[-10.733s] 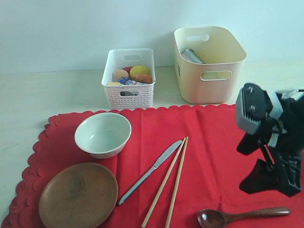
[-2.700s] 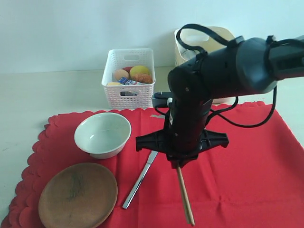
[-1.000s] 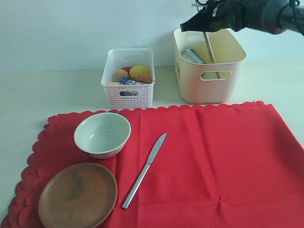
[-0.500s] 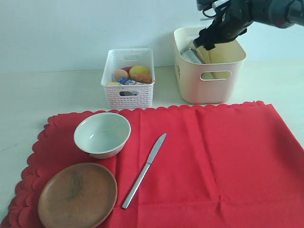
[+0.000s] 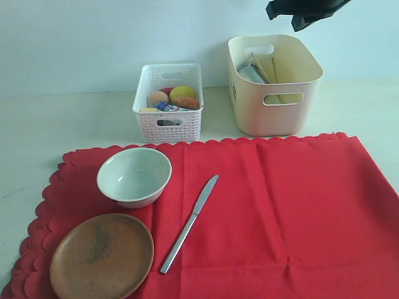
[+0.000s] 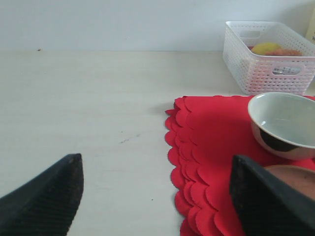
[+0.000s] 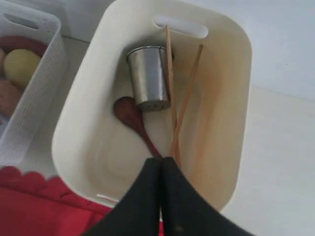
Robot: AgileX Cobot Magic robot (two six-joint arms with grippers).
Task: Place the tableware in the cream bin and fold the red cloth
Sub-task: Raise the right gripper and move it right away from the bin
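Pale tabletop (image 5: 62, 118), plain white wall behind. Left gripper (image 6: 157, 167) sits low by the red cloth's (image 5: 280, 205) left edge, jaws wide apart, holding nothing. On the cloth: wooden plate (image 5: 101, 255), greenish-white bowl (image 5: 134, 175) just behind it, metal knife (image 5: 189, 223). White perforated basket (image 5: 168, 128) behind. Cream bin (image 5: 274, 115) holds steel cup (image 7: 147, 78), 2 chopsticks (image 7: 184, 105) and a dark wooden spoon (image 7: 133, 120) – right gripper (image 7: 160, 162) above it, jaws pressed together, empty.
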